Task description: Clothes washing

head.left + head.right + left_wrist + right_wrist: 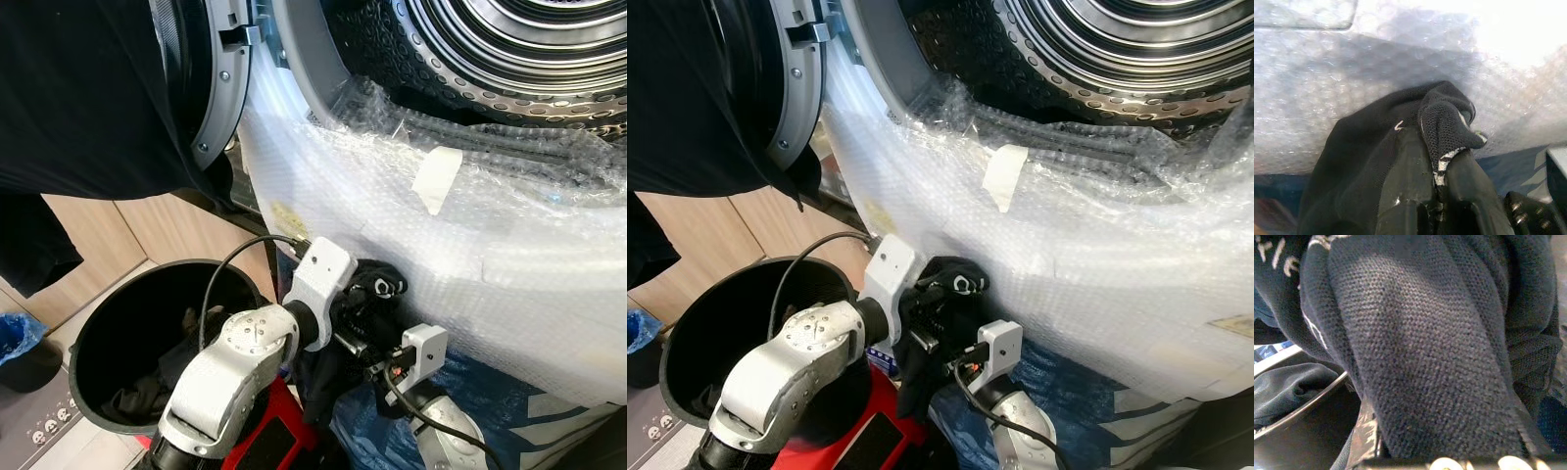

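Both my arms meet low in front of the washer point(549, 59), just beside the bubble wrap point(490, 264) draped over its front. My left jaws point(1437, 161) are closed on a black garment point(1444, 117) with white markings, its knit bunched over my fingers point(1410, 186) and pressed near the wrap. My right jaws sit under the same dark knit point(1420, 342); I cannot tell how wide they stand. A black bin point(108, 333) with dark clothes inside sits at my left, below the open door point(211, 78).
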`<state>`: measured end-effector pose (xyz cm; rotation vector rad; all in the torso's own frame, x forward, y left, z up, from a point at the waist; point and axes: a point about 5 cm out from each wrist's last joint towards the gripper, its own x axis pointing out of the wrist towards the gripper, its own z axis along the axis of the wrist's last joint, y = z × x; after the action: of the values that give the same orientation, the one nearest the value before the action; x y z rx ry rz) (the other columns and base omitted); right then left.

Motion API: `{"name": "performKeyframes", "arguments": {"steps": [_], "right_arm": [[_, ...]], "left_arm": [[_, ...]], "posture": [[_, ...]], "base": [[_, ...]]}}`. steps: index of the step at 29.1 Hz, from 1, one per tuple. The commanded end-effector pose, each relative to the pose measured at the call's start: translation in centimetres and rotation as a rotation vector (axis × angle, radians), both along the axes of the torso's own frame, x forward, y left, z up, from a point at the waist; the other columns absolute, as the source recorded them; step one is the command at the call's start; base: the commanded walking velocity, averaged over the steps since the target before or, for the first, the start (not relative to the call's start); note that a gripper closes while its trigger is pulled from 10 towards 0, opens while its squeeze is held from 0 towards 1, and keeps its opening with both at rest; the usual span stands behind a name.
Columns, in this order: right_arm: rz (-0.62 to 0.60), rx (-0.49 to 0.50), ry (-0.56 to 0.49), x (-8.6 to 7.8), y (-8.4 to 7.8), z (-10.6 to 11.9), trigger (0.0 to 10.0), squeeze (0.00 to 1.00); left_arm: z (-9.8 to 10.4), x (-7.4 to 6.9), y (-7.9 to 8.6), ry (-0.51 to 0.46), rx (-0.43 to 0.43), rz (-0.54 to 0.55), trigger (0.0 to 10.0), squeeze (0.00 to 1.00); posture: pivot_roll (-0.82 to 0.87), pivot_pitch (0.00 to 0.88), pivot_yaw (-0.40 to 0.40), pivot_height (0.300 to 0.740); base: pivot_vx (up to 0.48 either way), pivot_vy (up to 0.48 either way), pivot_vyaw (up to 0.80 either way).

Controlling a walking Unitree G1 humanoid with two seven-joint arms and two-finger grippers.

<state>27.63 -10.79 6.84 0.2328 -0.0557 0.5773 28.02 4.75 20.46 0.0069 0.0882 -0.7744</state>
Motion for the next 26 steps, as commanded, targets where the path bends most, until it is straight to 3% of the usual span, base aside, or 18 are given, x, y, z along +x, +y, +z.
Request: {"name": "performKeyframes", "arguments": {"steps": [1,4,5,6,7,8,9,10,17,21,24,26], "right_arm": [[-0.036,0.01,0.061,-0.8,-1.0,-1.4,0.0,0.0],[-0.034,0.012,0.058,-0.9,-0.9,-1.4,0.0,0.0],[-0.033,0.015,0.058,-0.9,-0.9,-1.4,0.0,0.0],[-0.031,0.016,0.057,-0.9,-0.9,-1.4,0.0,0.0],[-0.028,0.02,0.056,-1.0,-0.8,-1.4,0.0,0.0],[-0.025,0.023,0.055,-1.0,-0.7,-1.4,0.0,0.0],[-0.023,0.023,0.056,-1.0,-0.7,-1.4,0.0,0.0],[-0.016,0.029,0.053,-1.0,-0.5,-1.4,0.0,0.0],[0.079,0.075,0.02,-1.5,0.5,-1.0,0.0,0.0],[0.144,0.096,0.01,-2.3,0.8,-0.9,0.0,0.0],[0.191,0.113,0.013,-3.1,0.7,-1.1,0.0,0.0],[0.196,0.11,0.013,-3.2,0.7,-1.1,0.0,0.0]], "left_arm": [[2.6,1.0,2.5,-0.096,-0.064,0.148,0.0,0.0],[2.7,1.0,2.6,-0.099,-0.073,0.157,0.0,0.0],[2.6,1.0,2.7,-0.098,-0.074,0.164,1.7,0.0],[2.6,1.0,2.8,-0.102,-0.074,0.17,1.7,0.0],[2.7,0.9,3.0,-0.109,-0.077,0.172,5.0,0.0],[2.8,0.8,3.1,-0.109,-0.093,0.155,8.4,1.0],[2.8,0.7,3.1,-0.103,-0.102,0.141,8.4,1.0],[2.9,0.5,3.0,-0.112,-0.094,0.12,10.0,1.0],[1.9,-1.4,2.8,-0.114,0.018,0.005,10.0,1.0],[2.8,-1.0,4.4,-0.165,0.026,0.102,10.0,1.0],[4.0,-0.4,7.1,-0.302,0.143,0.248,10.0,1.0],[4.1,-0.3,7.6,-0.328,0.175,0.274,10.0,1.0]], "posture": [[0.17,0.141,0.091,0.74],[0.17,0.141,0.092,0.74],[0.17,0.141,0.092,0.74],[0.17,0.137,0.095,0.74],[0.17,0.137,0.095,0.74],[0.17,0.129,0.096,0.74],[0.17,0.126,0.097,0.74],[0.17,0.126,0.097,0.74],[0.17,0.104,0.101,0.74],[0.18,0.096,0.104,0.74],[0.19,0.088,0.104,0.74],[0.19,0.088,0.104,0.74]], "base": [[0.0,0.0,0.0],[0.0,0.0,0.0],[0.0,0.0,0.0],[0.0,0.0,0.0],[0.0,0.0,0.0],[0.0,0.0,0.0],[0.0,0.0,0.0],[0.0,0.0,0.0],[0.0,0.0,0.0],[0.0,0.0,0.0],[0.0,0.0,0.0],[0.0,0.0,0.0]]}}
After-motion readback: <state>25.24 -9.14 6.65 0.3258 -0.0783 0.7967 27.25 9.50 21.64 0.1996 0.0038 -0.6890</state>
